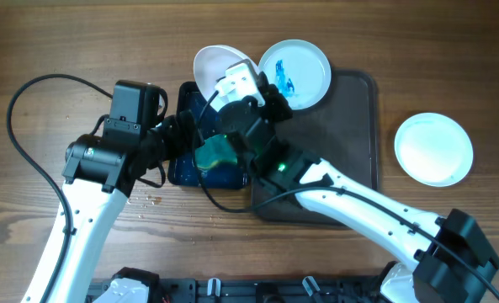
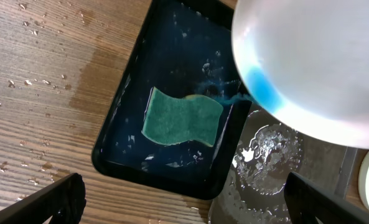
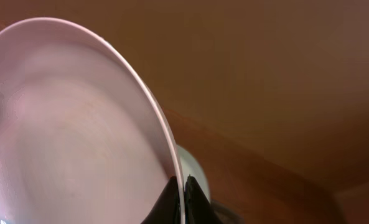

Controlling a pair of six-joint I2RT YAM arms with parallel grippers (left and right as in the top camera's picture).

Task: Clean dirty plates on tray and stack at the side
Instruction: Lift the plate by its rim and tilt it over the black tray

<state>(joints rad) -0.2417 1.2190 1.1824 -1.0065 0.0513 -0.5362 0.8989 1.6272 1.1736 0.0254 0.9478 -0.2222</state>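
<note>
My right gripper (image 1: 225,82) is shut on the rim of a white plate (image 1: 211,61) and holds it tilted above the black basin (image 1: 175,164). In the right wrist view the plate (image 3: 78,124) fills the left side, its rim pinched between my fingertips (image 3: 181,194). The left wrist view shows that plate (image 2: 315,62) from above, a blue smear (image 2: 262,90) on its low edge. My left gripper (image 2: 184,196) is open and empty over the basin's near rim. A second plate (image 1: 294,74) with blue smears lies on the brown tray (image 1: 354,126). A third, pale blue plate (image 1: 434,149) rests on the table to the right.
A green sponge (image 2: 181,117) lies in the basin's (image 2: 119,118) dark blue water. The tray (image 2: 265,155) beside the basin is wet. Water drops dot the wooden table (image 2: 41,81) left of the basin. A black cable (image 1: 30,93) loops at the far left.
</note>
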